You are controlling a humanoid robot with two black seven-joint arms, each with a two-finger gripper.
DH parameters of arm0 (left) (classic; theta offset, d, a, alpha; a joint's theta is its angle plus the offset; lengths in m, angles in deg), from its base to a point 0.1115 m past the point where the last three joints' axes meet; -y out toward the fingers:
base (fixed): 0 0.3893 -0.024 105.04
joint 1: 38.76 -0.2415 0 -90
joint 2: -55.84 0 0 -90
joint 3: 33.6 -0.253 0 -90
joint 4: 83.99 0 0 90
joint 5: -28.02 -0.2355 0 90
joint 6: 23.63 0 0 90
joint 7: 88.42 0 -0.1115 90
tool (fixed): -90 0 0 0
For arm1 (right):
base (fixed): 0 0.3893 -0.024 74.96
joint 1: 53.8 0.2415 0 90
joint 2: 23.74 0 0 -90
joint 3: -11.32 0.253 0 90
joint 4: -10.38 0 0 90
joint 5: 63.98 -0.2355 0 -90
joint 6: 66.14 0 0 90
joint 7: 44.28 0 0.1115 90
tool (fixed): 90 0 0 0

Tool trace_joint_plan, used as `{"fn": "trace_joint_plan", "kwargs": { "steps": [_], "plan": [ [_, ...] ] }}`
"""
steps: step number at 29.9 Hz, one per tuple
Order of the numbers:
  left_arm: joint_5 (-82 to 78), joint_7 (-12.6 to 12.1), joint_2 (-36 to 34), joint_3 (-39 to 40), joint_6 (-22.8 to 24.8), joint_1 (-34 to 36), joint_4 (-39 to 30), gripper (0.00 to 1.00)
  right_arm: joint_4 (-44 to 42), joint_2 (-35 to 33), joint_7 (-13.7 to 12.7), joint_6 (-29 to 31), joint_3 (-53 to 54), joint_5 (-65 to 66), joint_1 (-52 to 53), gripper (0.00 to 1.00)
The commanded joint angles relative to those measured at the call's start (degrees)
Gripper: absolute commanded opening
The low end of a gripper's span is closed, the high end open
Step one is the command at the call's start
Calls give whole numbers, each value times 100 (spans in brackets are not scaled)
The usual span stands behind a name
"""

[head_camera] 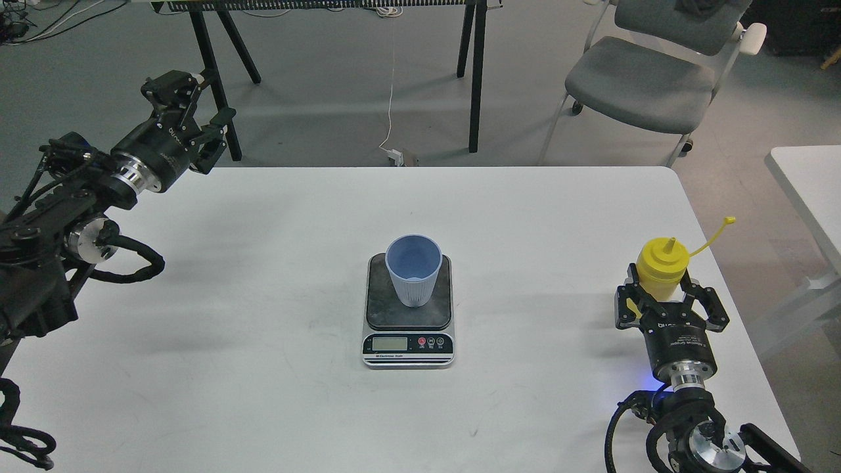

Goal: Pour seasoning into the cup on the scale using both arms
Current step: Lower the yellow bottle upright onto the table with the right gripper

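Bright, even overhead light leaves soft faint shadows on the white worktop (263, 295); the picture is sharp, without glare.

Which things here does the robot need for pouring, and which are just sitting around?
Needed for the job:
yellow seasoning bottle, between the right gripper's fingers
blue cup, standing on the scale
scale
left gripper, held up off the table, empty

Just lying about:
grey chair
white cable and plug on the floor
black table legs at the back
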Motion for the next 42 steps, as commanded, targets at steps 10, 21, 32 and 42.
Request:
{"fn": "trace_joint_plan", "kwargs": {
  "steps": [10, 21, 32, 42],
  "plan": [
    [0, 0, -5, 0, 0, -7, 0, 65, -25, 31, -10, 0, 0, 1, -27, 99],
    [0, 0, 12, 0, 0, -7, 0, 65, -16, 58, -27, 0, 0, 1, -71, 99],
    [-105, 0, 47, 9, 0, -24, 0, 65, 45, 40, -54, 0, -8, 1, -326, 99],
    [-114, 0, 82, 18, 0, -51, 0, 66, 256, 5, -89, 0, -52, 1, -484, 99]
  ]
}}
